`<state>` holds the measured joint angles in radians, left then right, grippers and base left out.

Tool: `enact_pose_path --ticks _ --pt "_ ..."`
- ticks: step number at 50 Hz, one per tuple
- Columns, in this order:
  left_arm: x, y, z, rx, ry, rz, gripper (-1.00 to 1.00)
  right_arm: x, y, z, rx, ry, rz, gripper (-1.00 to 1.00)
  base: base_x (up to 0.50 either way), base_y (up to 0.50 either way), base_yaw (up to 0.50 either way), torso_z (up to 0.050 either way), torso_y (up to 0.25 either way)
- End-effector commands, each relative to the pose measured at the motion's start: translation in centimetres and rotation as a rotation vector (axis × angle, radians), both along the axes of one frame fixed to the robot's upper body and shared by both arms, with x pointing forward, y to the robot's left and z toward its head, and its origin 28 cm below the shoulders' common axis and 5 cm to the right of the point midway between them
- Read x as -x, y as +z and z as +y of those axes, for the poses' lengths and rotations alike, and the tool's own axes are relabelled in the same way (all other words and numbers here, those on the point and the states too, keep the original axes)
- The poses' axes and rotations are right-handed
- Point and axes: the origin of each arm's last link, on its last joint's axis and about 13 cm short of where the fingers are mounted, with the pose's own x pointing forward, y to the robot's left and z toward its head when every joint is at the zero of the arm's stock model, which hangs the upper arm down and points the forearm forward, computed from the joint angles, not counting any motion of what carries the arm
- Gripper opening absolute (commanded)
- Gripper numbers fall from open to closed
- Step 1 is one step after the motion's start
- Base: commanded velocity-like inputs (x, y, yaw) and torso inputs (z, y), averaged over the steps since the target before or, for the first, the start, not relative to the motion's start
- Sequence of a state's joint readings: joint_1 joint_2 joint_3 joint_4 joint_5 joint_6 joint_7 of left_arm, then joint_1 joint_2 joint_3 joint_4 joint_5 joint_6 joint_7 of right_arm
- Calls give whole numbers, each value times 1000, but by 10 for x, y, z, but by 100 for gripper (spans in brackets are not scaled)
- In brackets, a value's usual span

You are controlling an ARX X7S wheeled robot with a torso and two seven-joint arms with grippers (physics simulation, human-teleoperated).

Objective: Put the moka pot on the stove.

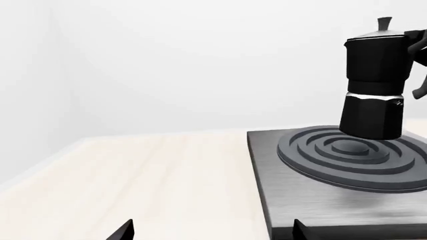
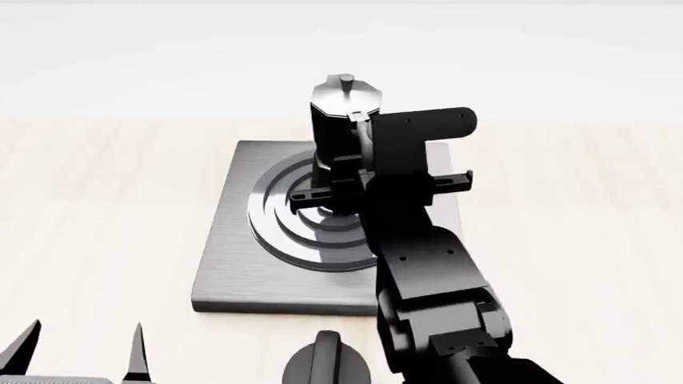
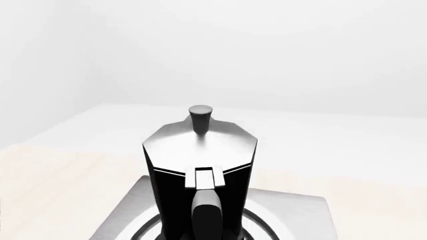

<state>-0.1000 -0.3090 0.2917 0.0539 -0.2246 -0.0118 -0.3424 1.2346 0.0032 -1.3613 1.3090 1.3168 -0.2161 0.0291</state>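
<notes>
The moka pot (image 2: 341,112), glossy black with a shiny lid and black knob, stands over the far part of the stove's ring burner (image 2: 309,232). It also shows in the left wrist view (image 1: 373,85), leaning slightly, with its base at the rings. I cannot tell if it rests on them. My right gripper (image 2: 357,168) is shut on the pot's handle (image 3: 208,215), which fills the near middle of the right wrist view. The grey stove slab (image 1: 300,200) lies flat on the table. My left gripper (image 1: 212,232) is open and empty, at the slab's near left corner.
A short black round knob with a ridge (image 2: 325,364) sits in front of the stove's near edge. The light wooden tabletop (image 2: 107,208) stretches left and right of the slab. A white wall stands behind.
</notes>
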Motion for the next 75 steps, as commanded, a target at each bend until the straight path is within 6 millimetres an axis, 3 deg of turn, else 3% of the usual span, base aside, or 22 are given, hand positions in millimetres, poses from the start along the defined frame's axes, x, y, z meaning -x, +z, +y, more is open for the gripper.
enact_pose_path --ticks 1,75 --pt "1 1 0 4 -5 -3 100 0 0 1 -7 3 -10 -100 0 0 0 0 0" --pt "2 0 0 3 -3 -1 100 9 -23 2 -41 11 52 -100 0 0 0 0 1"
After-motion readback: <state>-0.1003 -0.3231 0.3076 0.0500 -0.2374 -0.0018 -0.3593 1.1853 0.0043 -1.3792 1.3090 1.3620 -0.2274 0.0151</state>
